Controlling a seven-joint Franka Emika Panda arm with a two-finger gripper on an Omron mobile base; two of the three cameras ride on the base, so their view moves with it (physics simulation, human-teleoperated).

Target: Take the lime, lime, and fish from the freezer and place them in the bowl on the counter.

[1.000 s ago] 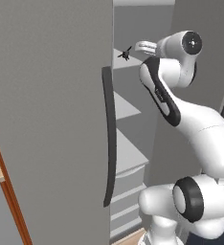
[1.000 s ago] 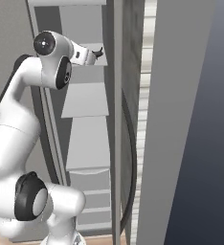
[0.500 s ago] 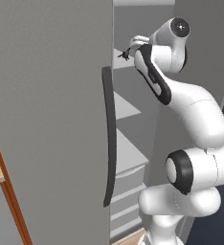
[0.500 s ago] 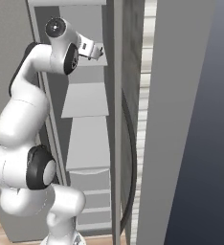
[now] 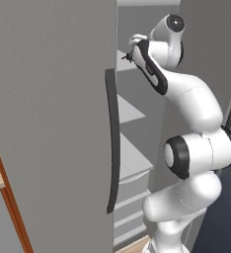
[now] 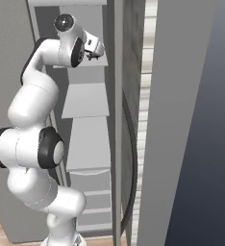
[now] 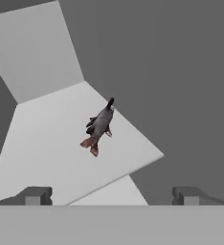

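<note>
Hand view first: the gripper (image 7: 111,196) stands with its two dark fingertips (image 7: 33,195) wide apart and nothing between them. Beyond them, well clear of the tips, the fish (image 7: 99,127) lies alone on a pale grey shelf (image 7: 47,148) inside the freezer (image 5: 48,99). From the left base view, the white arm (image 5: 186,99) reaches high past the long dark door handle (image 5: 112,143) to the upper shelf, the lower shelves stepping down beneath it.
</note>
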